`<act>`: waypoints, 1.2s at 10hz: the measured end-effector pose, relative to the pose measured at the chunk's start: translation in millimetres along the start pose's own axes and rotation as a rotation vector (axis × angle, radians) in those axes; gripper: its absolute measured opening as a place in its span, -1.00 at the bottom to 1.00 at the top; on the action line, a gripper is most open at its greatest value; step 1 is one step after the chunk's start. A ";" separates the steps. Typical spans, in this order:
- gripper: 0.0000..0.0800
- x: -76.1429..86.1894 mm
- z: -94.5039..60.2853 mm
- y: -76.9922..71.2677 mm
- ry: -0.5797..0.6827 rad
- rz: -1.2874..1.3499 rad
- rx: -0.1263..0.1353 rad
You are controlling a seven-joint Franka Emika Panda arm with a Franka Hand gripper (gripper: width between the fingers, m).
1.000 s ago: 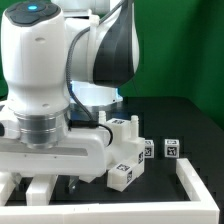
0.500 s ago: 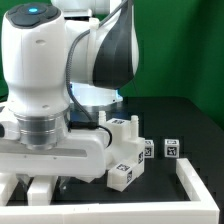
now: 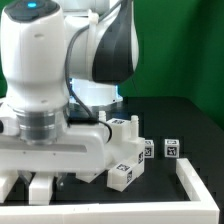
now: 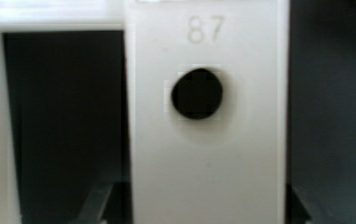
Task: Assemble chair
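Here, the gripper [image 4: 205, 205] is shown from the wrist view, set over a white panel [image 4: 205, 150] of the chair, which is pierced by 1 oval hole [image 4: 198, 93]. The 2 dark fingers [image 4: 107, 205] are seen at either edge of the panel, just beside or touching it. Whether it is already pinched cannot be told, the picture being blurred. In the exterior view the gripper is seen under the arm [image 3: 40, 70], which is bent low over the black table [image 3: 170, 112]. Against the pictures of the last second, the arm is hardly displaced. The tagged block [image 3: 122, 172] and the 2 small tagged pieces [image 3: 171, 150] near the rail [image 3: 195, 182] are left where they lay. A grasp, not a carry, is thus judged to be in hand. The panel is judged not yet lifted, and no joint of the chair is seen made.
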State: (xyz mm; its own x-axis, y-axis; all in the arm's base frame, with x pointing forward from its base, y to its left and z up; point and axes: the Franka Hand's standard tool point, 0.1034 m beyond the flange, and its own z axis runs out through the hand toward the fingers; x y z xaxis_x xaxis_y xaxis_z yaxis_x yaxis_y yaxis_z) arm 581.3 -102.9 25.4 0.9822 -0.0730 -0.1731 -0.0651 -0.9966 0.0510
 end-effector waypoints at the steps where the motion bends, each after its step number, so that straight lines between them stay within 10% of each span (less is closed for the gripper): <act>1: -0.29 -4.1 -15.0 0.8 -0.007 -0.021 0.013; 6: -0.29 -20.9 -109.3 -6.8 -0.012 -0.016 0.057; 12: -0.29 -28.0 -104.7 -13.2 -0.031 0.299 0.076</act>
State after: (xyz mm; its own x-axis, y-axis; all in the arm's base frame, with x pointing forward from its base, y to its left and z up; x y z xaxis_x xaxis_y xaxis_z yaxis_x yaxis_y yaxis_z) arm 573.1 -83.6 132.6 0.9116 -0.3636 -0.1918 -0.3648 -0.9306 0.0303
